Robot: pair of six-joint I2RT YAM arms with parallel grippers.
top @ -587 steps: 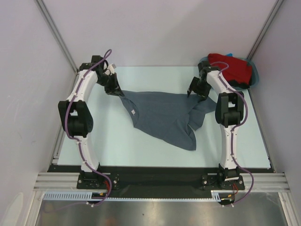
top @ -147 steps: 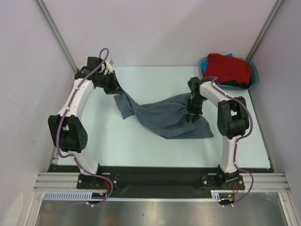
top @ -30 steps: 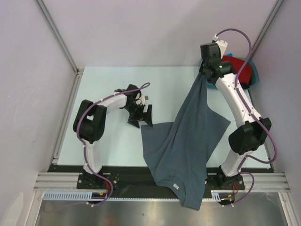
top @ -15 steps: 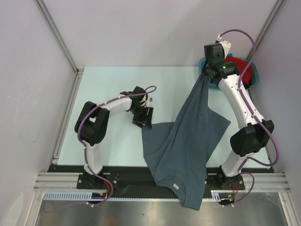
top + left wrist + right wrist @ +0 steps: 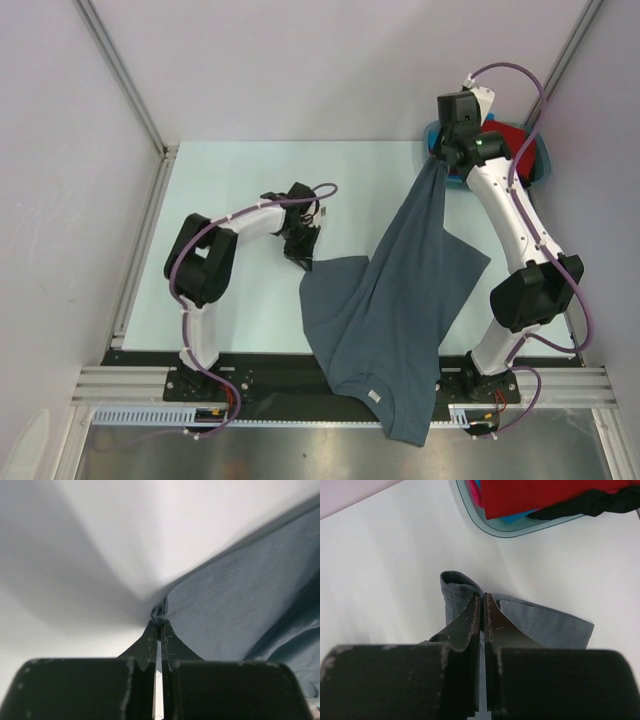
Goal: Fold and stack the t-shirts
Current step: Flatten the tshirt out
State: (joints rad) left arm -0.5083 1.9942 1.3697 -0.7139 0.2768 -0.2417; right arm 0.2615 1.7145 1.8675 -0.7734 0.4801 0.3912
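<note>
Left gripper [image 5: 159, 622] now pinched onto grey t-shirt [image 5: 240, 605] corner, right gripper [image 5: 481, 600] grip unchanged

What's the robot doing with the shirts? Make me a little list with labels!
grey shirt: spread out, pinched at two spots, its bottom end hanging past the near edge of the table
left end effector: shut on a corner of the grey shirt, low by the table
right end effector: shut on the grey shirt, lifting it near the tub
tub: far right corner of the table
red shirt: lying in the tub
</note>
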